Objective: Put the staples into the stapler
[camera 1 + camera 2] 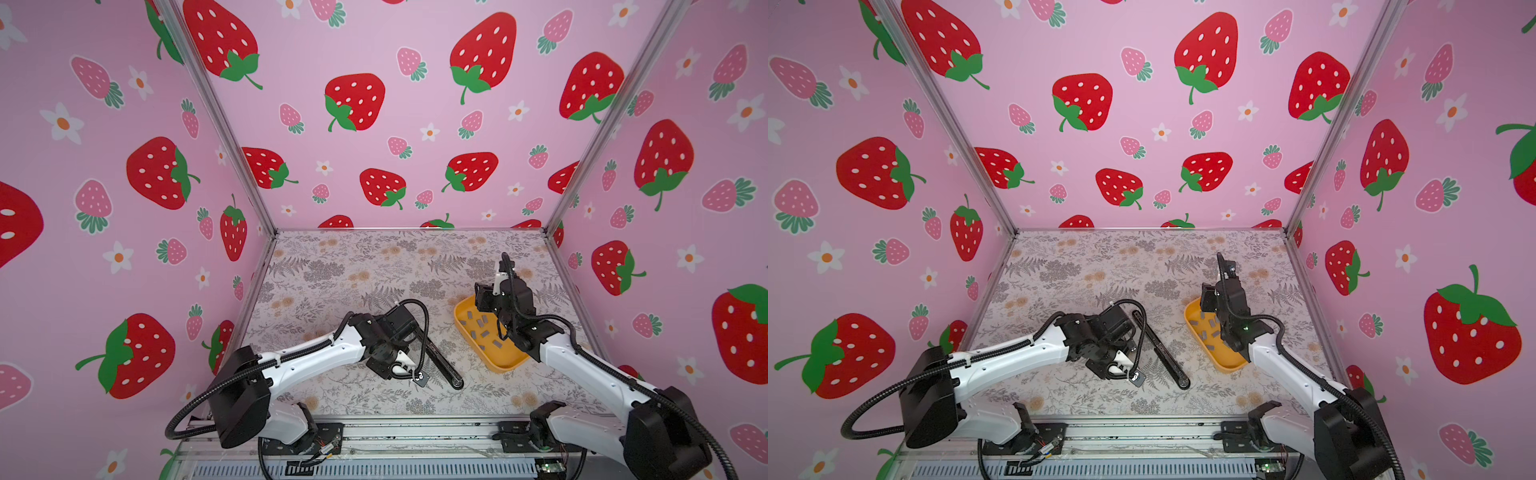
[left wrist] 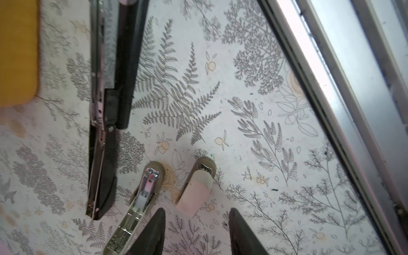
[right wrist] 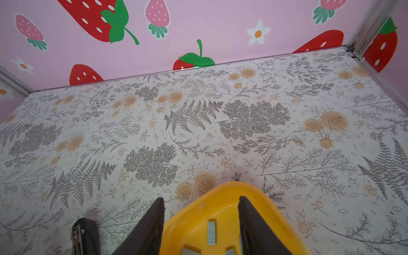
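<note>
Top views both show the black stapler (image 1: 441,362) lying flat in the middle of the table (image 1: 332,270), running far-left to near-right. Left wrist view: the stapler is opened out, with its metal channel exposed along its length. Left gripper (image 2: 197,212) is low over the table, just left of the stapler's near half. Its jaws are moderately apart with part of a small beige two-armed item showing between the tips, nothing held. The rest of it lies just ahead of the fingers; can't tell what it is or whether a finger touches it. Yellow tray (image 1: 505,368) sits right of the stapler, apart from it. Staples (image 1: 485,333): several short grey strips lying loose inside the tray. Right gripper (image 3: 201,197) hangs over the tray's far end with its jaws apart. One strip shows below between them, not gripped.
</note>
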